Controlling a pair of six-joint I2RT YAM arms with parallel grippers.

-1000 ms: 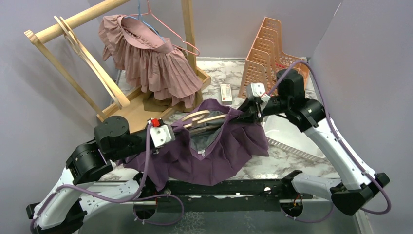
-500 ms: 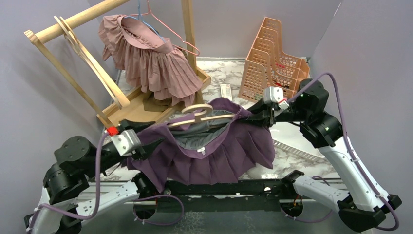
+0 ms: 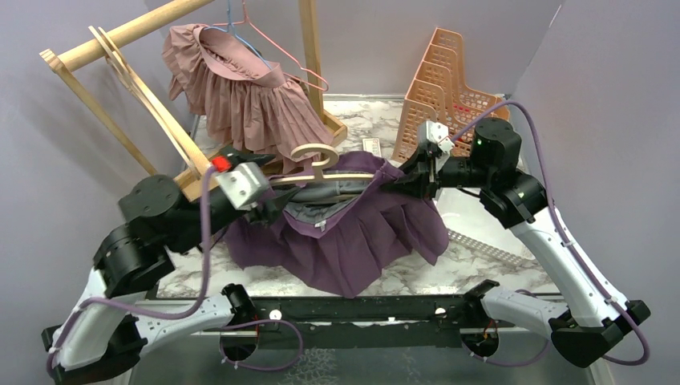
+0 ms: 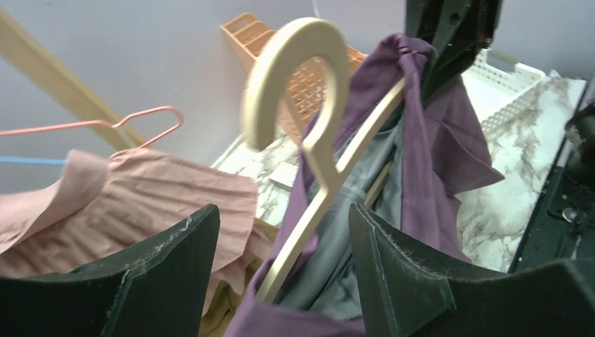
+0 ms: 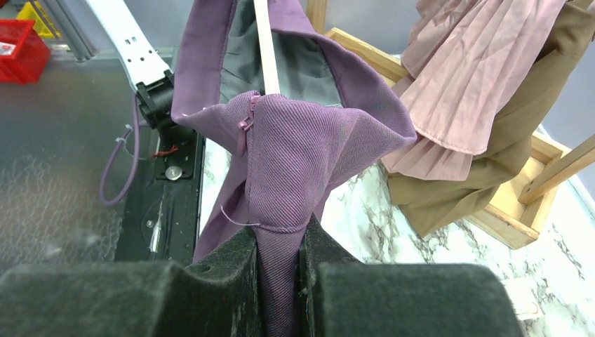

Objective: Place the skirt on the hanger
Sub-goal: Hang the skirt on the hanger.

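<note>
Above the marbled bench [image 3: 481, 269], the purple skirt [image 3: 377, 237] is hanging lifted between the arms, its waistband stretching along the wooden hanger [image 4: 324, 184]. The right fingers [image 5: 235, 281] are clenching the waistband at one hanger tip. The left fingers [image 4: 168, 274] are standing released around the other tip, which probably needs seating.

Plain lilac-grey walls [image 3: 401, 40] closed in a marble-patterned tabletop [image 3: 449, 273] under soft, even light. A wooden garment rack [image 3: 120, 36] stood at the back left with a pink pleated skirt [image 3: 257, 104] hanging from it, and orange file holders [image 3: 441, 96] stood at the back right.
</note>
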